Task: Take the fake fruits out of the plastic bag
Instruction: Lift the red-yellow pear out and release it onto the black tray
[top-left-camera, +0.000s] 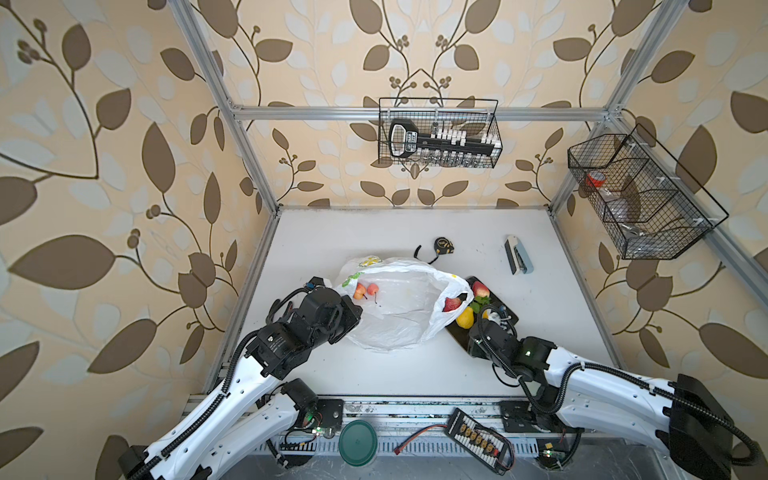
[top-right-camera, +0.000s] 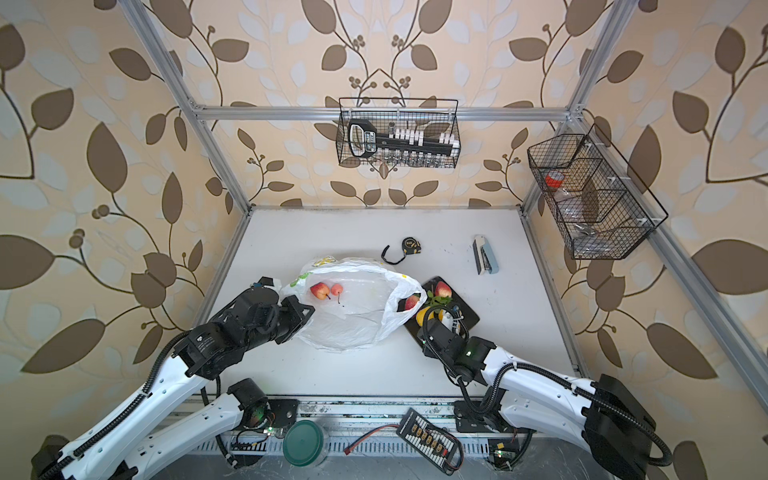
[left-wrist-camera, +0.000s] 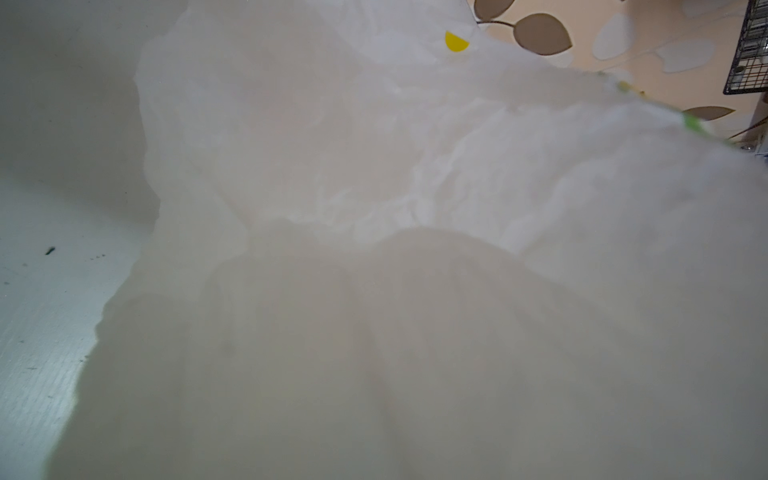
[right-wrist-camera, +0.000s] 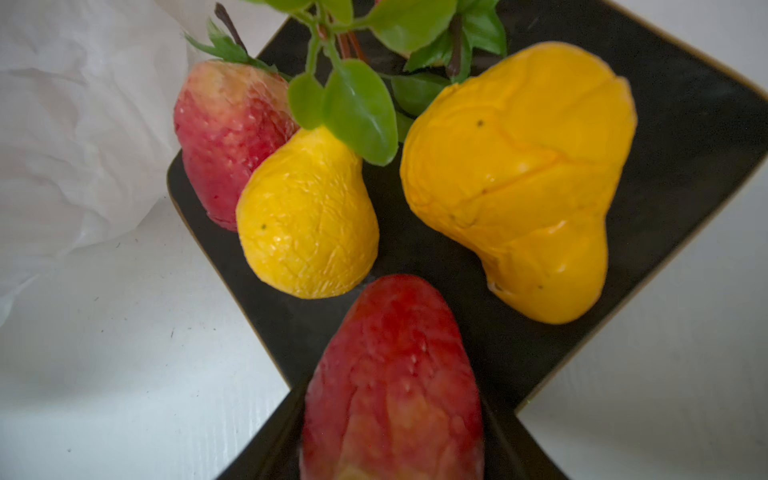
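**Left tool** (top-left-camera: 355, 311): clenched. It sits at the near left edge of the plastic bag (top-left-camera: 399, 320). In the left wrist view the bag (left-wrist-camera: 374, 166) drapes over the fingers and hides them, so it cannot be told whether the film is pinched.

**Plastic bag:** lies crumpled on the worktop (top-left-camera: 415, 374) between the two tools, with its mouth open upward. Inside it, just beyond the left tool, two red-yellow apples (top-left-camera: 360, 291) (top-left-camera: 372, 289) lie side by side.

**Right tool** (right-wrist-camera: 392, 419): positioned over the near end of the black tray (right-wrist-camera: 685, 145). The tray rests on the worktop against the side of the bag. A red strawberry (right-wrist-camera: 392, 365) sits between the jaws, which stand partly apart. It cannot be told whether they press on it.

**Fruits ahead of the right tool, on the tray:**
- A small yellow pear (right-wrist-camera: 307, 216) is nearest the tool.
- A second strawberry (right-wrist-camera: 228, 141) touches the pear on the bag side.
- A larger yellow fruit (right-wrist-camera: 523, 178), dented, lies on the side away from the bag, apart from the pear.
- Green leaves (right-wrist-camera: 357, 104) lie farther ahead, overlapping the top of the pear.
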